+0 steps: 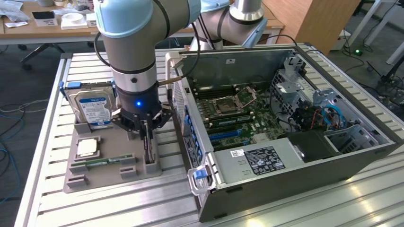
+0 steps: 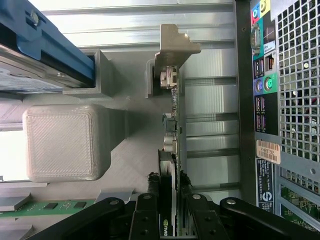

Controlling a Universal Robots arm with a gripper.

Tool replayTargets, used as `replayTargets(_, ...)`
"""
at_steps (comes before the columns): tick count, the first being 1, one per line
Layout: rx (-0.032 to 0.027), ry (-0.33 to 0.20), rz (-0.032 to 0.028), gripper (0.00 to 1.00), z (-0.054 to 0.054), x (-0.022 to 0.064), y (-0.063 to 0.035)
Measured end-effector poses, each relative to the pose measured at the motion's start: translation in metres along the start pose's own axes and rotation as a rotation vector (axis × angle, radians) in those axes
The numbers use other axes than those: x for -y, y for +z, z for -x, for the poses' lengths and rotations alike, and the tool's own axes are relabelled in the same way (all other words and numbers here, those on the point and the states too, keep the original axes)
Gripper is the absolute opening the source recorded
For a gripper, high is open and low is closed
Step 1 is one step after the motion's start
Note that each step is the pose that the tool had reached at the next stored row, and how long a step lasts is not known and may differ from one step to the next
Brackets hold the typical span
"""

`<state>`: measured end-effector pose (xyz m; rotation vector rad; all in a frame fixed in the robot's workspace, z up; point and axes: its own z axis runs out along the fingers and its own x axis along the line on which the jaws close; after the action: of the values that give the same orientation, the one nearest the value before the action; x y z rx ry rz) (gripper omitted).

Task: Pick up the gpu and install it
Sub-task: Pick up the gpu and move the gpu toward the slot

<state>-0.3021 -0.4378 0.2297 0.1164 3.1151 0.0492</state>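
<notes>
The gpu (image 1: 149, 144) is a thin dark card standing on edge in a slot of the grey holder tray (image 1: 113, 142), just beside the open computer case (image 1: 315, 156). My gripper (image 1: 147, 126) has come straight down over its top edge. In the wrist view the gpu (image 2: 174, 150) runs edge-on away from the camera, its silvery bracket (image 2: 172, 47) at the far end. The gripper (image 2: 172, 202) straddles the card, and both black fingers (image 2: 149, 207) press against its sides. The card still sits in its slot.
On the same tray stand a hard drive with a blue-white label (image 1: 92, 106), a processor chip (image 1: 87, 147) and a green memory stick (image 1: 94, 162). The case lies open with its motherboard (image 1: 230, 111) exposed. The case's rear port panel (image 2: 265, 85) is close to the card.
</notes>
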Motion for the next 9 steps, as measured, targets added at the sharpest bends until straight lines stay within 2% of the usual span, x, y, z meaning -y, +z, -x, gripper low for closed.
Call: replayTargets(9,0.0,0.0,0.0,0.26,0.0,0.0,0.0)
